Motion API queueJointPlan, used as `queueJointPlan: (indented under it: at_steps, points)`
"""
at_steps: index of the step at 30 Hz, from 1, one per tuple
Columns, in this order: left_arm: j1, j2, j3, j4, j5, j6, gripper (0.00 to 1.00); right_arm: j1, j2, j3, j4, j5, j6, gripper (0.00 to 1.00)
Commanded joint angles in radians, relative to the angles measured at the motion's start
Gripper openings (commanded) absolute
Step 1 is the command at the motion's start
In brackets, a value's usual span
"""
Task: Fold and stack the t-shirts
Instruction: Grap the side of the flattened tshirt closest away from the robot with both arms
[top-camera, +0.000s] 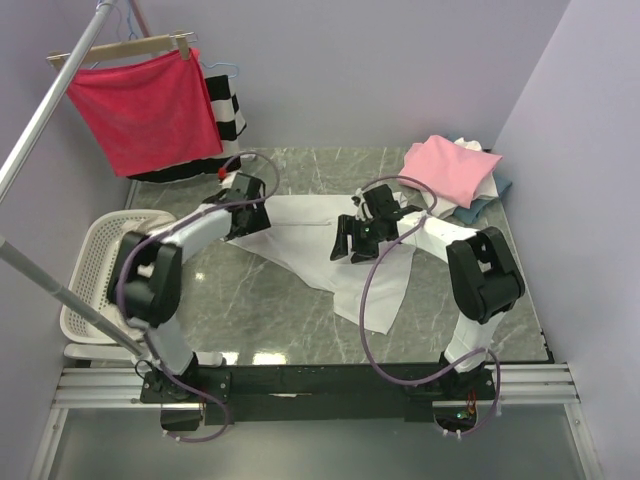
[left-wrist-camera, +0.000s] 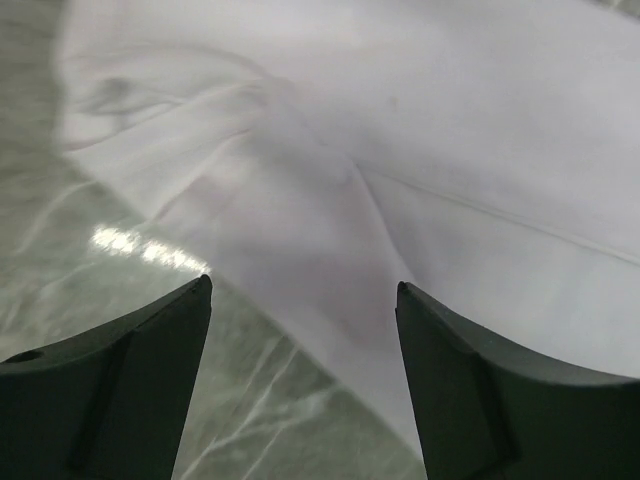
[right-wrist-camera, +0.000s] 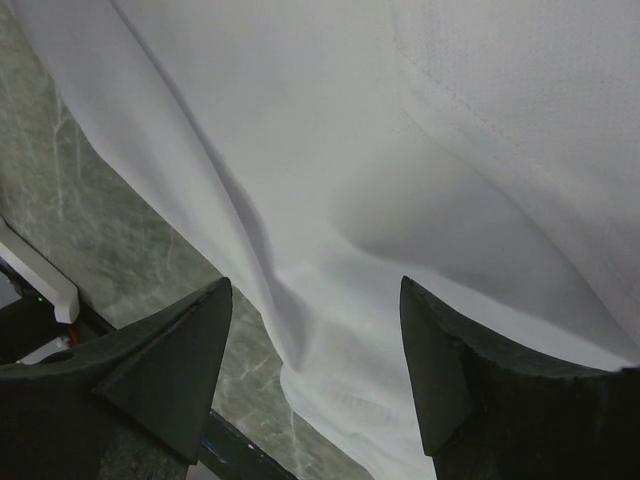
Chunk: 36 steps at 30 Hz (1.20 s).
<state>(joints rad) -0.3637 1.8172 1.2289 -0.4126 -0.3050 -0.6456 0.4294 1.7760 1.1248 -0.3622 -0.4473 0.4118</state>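
Grey-green marbled table (left-wrist-camera: 90, 270) just ahead and left of the left fingers (left-wrist-camera: 120, 400); same stone left of the right fingers (right-wrist-camera: 160, 370). Far beyond the left fingers, a red cloth (top-camera: 145, 110) clipped to a wooden hanger (top-camera: 120, 47), with a black-and-white striped garment (top-camera: 230, 112) just beside it. Well to the left of those fingers, a white slatted basket (top-camera: 90, 270) beside the table's edge. Slanting above it, a metal pole (top-camera: 45, 115).

Lilac walls (top-camera: 400, 60) enclose a grey marble table (top-camera: 250, 300) — white basket (top-camera: 85, 270) at left.

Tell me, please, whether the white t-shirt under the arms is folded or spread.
Spread: the white t-shirt lies loose and rumpled across the table.
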Motion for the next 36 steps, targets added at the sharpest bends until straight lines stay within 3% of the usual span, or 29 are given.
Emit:
queueJointPlan:
  at_steps: [1, 5, 11, 25, 36]
  points:
    - [-0.003, -0.24, -0.112, 0.017, -0.1, -0.052, 0.8, 0.0, 0.042, 0.03, 0.017, -0.036, -0.019, 0.74]
    - [-0.001, -0.384, -0.274, 0.063, -0.134, -0.101, 0.81, 0.002, 0.051, 0.044, 0.014, -0.042, -0.022, 0.74]
    - [0.014, -0.4, -0.362, 0.15, -0.166, -0.154, 0.73, 0.002, 0.043, 0.04, 0.012, -0.047, -0.025, 0.74]
    - [0.045, -0.28, -0.338, 0.307, -0.198, -0.152, 0.59, 0.002, 0.019, 0.032, -0.006, -0.031, -0.034, 0.74]
    - [0.066, -0.187, -0.313, 0.348, -0.166, -0.154, 0.57, 0.002, 0.02, 0.035, -0.017, -0.024, -0.036, 0.74]
